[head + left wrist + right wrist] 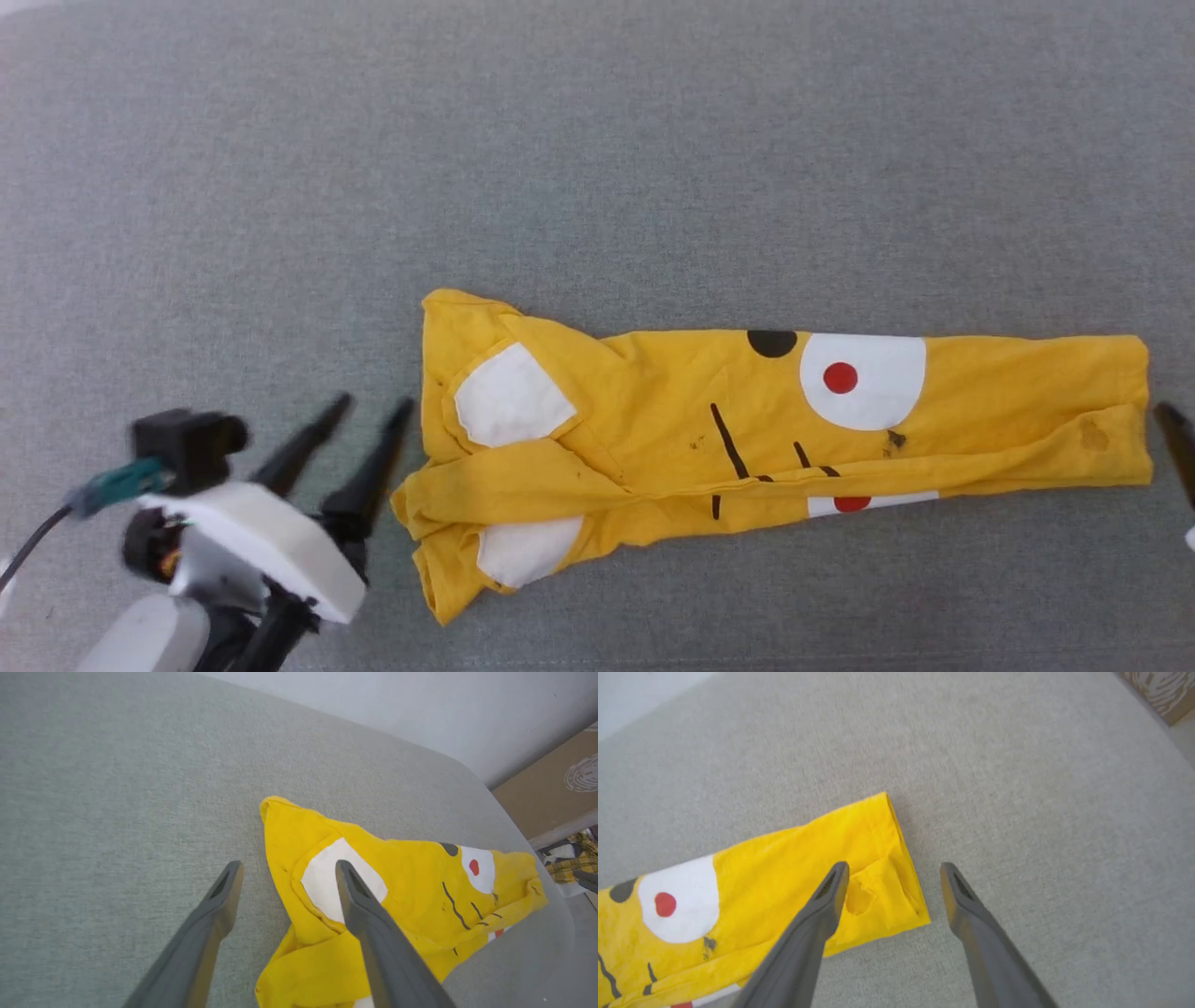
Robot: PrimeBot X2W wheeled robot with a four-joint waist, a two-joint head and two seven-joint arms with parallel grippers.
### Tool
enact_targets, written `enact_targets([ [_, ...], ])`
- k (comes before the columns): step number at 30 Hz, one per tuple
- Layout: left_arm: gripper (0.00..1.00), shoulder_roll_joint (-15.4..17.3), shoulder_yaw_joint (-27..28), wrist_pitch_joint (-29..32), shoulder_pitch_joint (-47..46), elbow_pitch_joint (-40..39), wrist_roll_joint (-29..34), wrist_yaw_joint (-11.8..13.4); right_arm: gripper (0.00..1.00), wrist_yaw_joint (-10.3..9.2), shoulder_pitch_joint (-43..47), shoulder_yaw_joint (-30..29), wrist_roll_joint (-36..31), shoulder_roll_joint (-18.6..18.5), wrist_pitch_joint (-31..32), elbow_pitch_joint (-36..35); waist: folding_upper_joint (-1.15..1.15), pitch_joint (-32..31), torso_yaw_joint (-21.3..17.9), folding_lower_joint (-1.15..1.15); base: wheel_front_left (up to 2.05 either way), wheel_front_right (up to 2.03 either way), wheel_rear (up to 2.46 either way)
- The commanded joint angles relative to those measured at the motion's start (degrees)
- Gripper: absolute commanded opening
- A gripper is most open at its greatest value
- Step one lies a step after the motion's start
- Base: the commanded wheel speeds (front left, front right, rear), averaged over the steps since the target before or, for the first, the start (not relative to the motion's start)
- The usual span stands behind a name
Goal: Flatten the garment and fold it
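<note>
The yellow T-shirt (747, 429) lies folded lengthwise into a long band across the grey surface, with white patches, a red dot in a white oval and black stripe marks on top. My left gripper (369, 415) hovers open just left of the shirt's left end, nothing between its fingers; in the left wrist view (287, 872) one finger (359, 900) is over the white patch of the shirt (397, 905). My right gripper (894, 870) is open above the right end of the shirt (859, 858). One dark fingertip (1172, 425) of it shows at the head view's right edge.
The grey fabric surface (597, 168) spreads widely behind and in front of the shirt. Its rounded edge (514, 826) shows in the left wrist view, with a brown cardboard box and plaid cloth (574, 858) beyond it.
</note>
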Motion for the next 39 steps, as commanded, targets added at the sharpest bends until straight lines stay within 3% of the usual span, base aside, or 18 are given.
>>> enact_targets([
  [1,1.0,-0.3,1.6,-3.7,1.4,-1.2,2.1,1.6,1.0,-0.1,0.8,-0.7,0.4,0.8,-1.4,-2.3,0.0,-0.6,-0.1,0.0,0.0,0.0,0.0],
  [7,1.0,-3.7,7.8,-20.8,4.4,-4.0,11.6,7.9,1.0,-0.1,2.8,0.2,-1.9,2.2,-12.5,-6.4,0.0,-1.5,0.0,0.0,0.0,0.0,0.0],
  [11,1.0,-8.7,14.9,-22.5,5.4,-8.3,21.9,11.0,1.0,-0.1,4.0,1.4,-3.7,2.7,-19.5,-4.5,0.0,-2.0,0.1,0.0,0.0,0.0,0.0],
  [13,1.0,-11.1,17.7,-22.5,6.8,-11.0,29.2,11.1,1.0,-0.1,4.4,1.6,-4.2,2.9,-21.4,-3.0,0.0,-2.2,0.3,0.0,0.0,0.0,0.0],
  [16,1.0,-13.9,18.9,-22.5,9.4,-12.6,36.2,9.7,1.0,-0.1,4.7,1.8,-4.9,3.0,-22.1,-0.6,0.0,-2.3,0.5,0.0,0.0,0.0,0.0],
  [19,1.0,-16.1,19.0,-22.5,10.8,-12.2,38.9,7.7,1.0,-0.1,4.5,1.7,-5.6,2.2,-21.3,1.8,0.0,-2.2,0.9,0.0,0.0,0.0,0.0],
  [31,1.0,-21.4,21.1,-22.5,10.3,-9.0,40.8,-0.1,1.0,-0.1,-0.2,3.1,-6.8,-3.3,-17.8,11.3,0.0,-0.1,3.0,0.0,0.0,0.0,0.0],
  [39,1.0,-22.7,22.5,-22.5,9.7,-7.2,41.5,-3.6,1.0,-0.1,-3.4,4.1,-7.0,-3.8,-15.8,19.0,0.0,1.2,4.2,0.0,0.0,0.0,0.0],
])
